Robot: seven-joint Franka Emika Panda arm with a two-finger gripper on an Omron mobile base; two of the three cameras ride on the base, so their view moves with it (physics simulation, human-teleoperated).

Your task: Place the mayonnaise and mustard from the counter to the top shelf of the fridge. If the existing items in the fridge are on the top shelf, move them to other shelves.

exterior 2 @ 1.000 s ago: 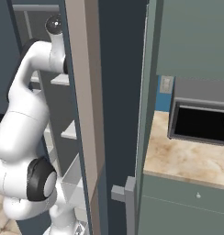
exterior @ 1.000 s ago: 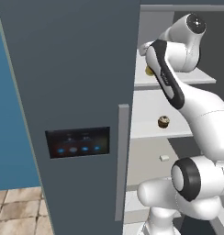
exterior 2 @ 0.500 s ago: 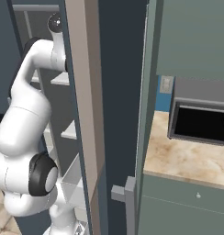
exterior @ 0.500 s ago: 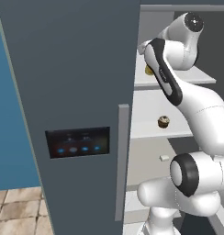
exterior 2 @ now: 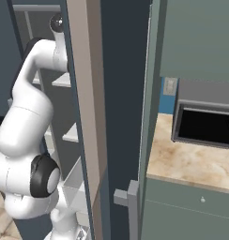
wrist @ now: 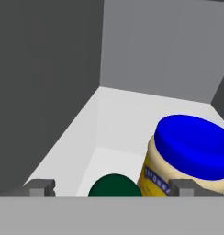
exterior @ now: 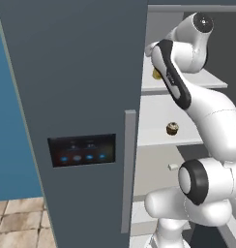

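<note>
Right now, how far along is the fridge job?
Nearly done, it seems. The mayonnaise jar stands on the top shelf, the mustard's green cap beside it between the open gripper fingers. The cupcake sits one shelf down. Nothing is held; only withdrawing remains.

The arm (exterior: 174,80) hides most of the mustard (exterior: 156,74). Only the mustard's green cap shows between the fingers (wrist: 40,188).

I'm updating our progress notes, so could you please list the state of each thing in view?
mayonnaise: upright on the top shelf, lid on.
mustard: between the fingertips, green cap on, released.
gripper: open.
cupcake: upright on a lower shelf.
fridge: open.
</note>
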